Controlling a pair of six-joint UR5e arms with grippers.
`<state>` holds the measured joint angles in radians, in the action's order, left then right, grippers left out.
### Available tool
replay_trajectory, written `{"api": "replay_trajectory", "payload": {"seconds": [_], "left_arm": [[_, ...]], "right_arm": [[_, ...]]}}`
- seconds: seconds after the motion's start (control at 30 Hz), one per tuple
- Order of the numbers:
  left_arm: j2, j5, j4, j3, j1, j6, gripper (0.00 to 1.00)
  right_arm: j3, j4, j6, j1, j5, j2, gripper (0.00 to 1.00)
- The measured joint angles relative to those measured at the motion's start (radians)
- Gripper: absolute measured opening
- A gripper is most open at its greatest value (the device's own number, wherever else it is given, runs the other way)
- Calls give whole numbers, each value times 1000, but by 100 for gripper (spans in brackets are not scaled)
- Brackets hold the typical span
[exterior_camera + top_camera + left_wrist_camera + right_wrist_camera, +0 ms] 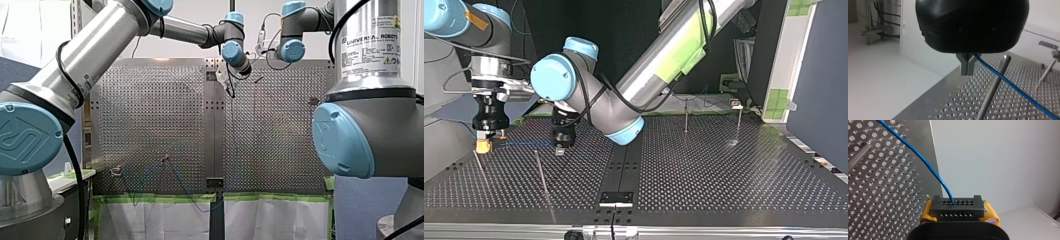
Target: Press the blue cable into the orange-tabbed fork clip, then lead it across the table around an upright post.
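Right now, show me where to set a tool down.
Free: the table's right half in the top view, before the upright posts. Crowded: its left, where my left gripper and my right gripper hold the blue cable near metal rods.

The words "UNIVERSAL ROBOTS" stand on a white label point(371, 42) on my right arm point(372, 82), at about two o'clock in the front view. Small yellow warning signs point(388, 60) sit on that label too.
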<state>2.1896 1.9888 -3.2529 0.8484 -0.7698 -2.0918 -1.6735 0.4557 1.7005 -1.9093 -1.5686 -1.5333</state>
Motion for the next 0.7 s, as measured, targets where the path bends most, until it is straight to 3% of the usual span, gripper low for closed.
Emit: {"api": "replay_trajectory", "payload": {"seconds": [0.23,0.5,0.7], "left_arm": [[0,39,0,0,0,66,0],[0,7,48,-5,7,150,0],[0,-10,58,-33,15,180,0]], "right_arm": [[0,4,2,6,-4,6,0],[2,26,17,18,3,21,0],[15,39,30,30,19,37,0]]}}
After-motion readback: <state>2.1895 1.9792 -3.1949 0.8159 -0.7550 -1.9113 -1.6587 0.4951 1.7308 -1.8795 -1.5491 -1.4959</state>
